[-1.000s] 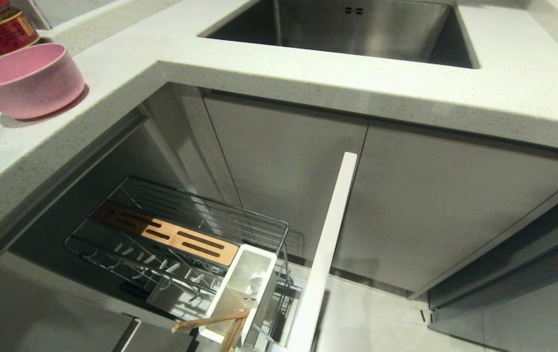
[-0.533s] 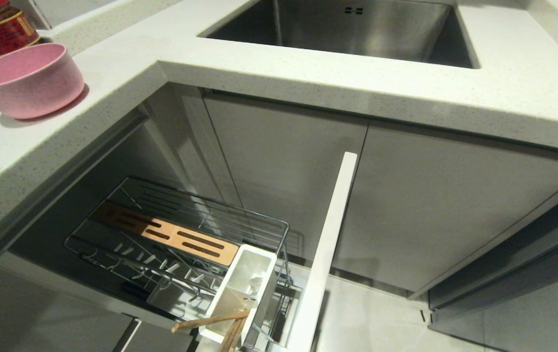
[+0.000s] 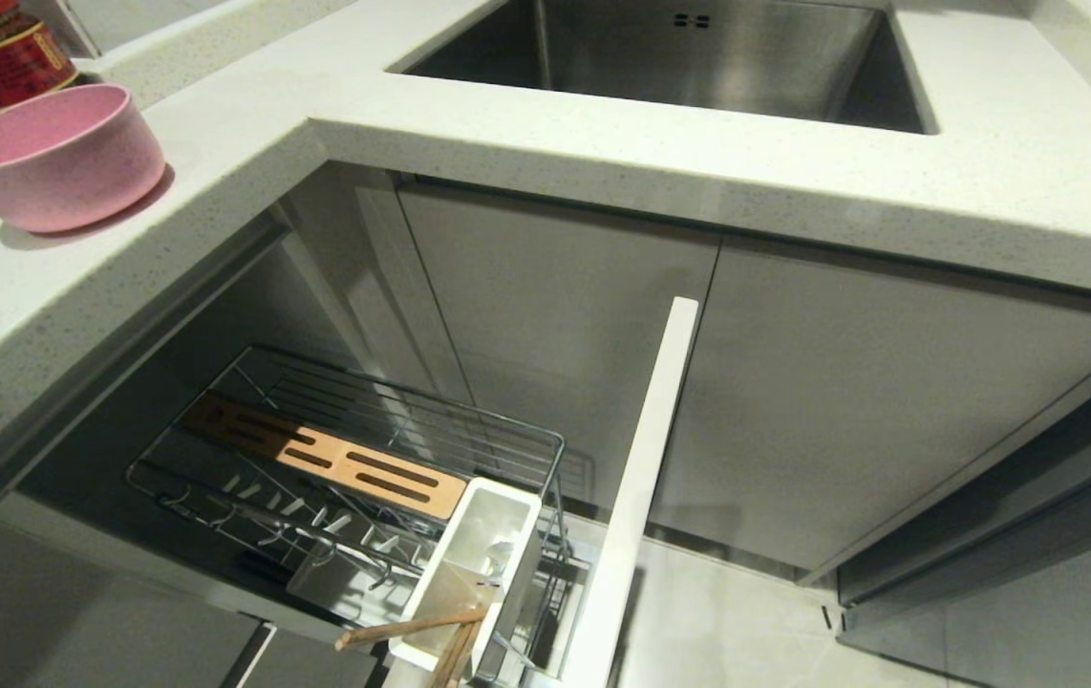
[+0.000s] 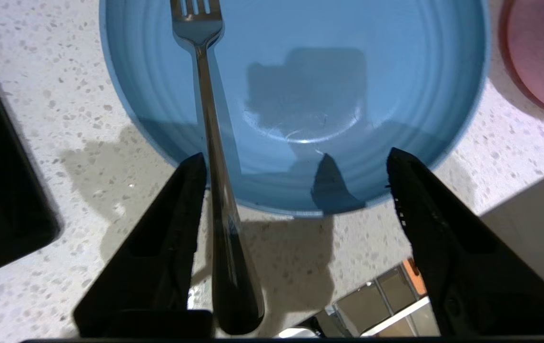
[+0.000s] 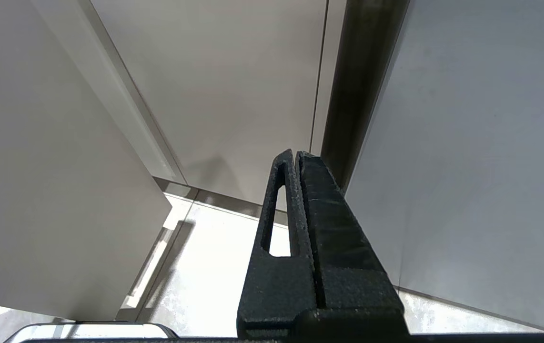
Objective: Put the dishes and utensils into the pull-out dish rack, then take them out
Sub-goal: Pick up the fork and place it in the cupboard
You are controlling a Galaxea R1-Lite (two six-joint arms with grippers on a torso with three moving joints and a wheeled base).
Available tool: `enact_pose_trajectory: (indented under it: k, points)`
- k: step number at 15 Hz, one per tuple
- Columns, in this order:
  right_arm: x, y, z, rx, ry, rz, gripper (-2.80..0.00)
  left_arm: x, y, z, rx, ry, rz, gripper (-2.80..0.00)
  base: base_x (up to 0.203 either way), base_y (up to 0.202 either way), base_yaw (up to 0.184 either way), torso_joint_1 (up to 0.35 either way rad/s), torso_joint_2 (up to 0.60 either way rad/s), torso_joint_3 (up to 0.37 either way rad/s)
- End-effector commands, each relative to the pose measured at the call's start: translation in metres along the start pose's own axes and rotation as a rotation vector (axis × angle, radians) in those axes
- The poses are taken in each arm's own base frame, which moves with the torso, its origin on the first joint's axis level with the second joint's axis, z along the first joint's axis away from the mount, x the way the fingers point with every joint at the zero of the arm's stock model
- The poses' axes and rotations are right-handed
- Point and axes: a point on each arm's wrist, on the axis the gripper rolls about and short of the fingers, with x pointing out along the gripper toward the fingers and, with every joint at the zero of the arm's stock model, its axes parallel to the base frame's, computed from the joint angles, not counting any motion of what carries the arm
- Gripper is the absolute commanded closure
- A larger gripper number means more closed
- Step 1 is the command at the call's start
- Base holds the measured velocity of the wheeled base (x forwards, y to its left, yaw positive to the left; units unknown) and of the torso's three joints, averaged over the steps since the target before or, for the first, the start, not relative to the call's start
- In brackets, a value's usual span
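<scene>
Speckled bench under wide-open, empty left gripper; fork lies beside one finger, tines pointing away onto blue plate

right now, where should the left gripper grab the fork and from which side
Grip the fork on the handle stretch overhanging the blue plate rim, coming straight down. The tines rest in the plate, so that stretch probably sits clear of the counter. The open left gripper already hovers with one finger beside it.
</scene>
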Motion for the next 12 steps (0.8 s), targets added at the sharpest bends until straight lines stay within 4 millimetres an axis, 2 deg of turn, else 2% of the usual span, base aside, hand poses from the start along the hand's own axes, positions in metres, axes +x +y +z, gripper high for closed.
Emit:
enact_pose_trajectory:
  k: [1,5,12]
  points:
    - [0.001,0.000,-0.007,0.000,0.025,0.000,0.00,0.019,-0.003,0.003,-0.016,0.011,0.023,-2.80,0.000,0.000,0.000,0.000,0.00,0.000]
    - [0.001,0.000,-0.007,0.000,0.025,0.000,0.00,0.031,-0.004,0.007,-0.030,-0.014,0.034,-2.80,0.000,0.000,0.000,0.000,0.00,0.000]
    - [0.001,0.000,-0.007,0.000,0.025,0.000,0.00,0.037,-0.002,0.006,-0.036,0.000,0.057,-2.80,0.000,0.000,0.000,0.000,0.00,0.000]
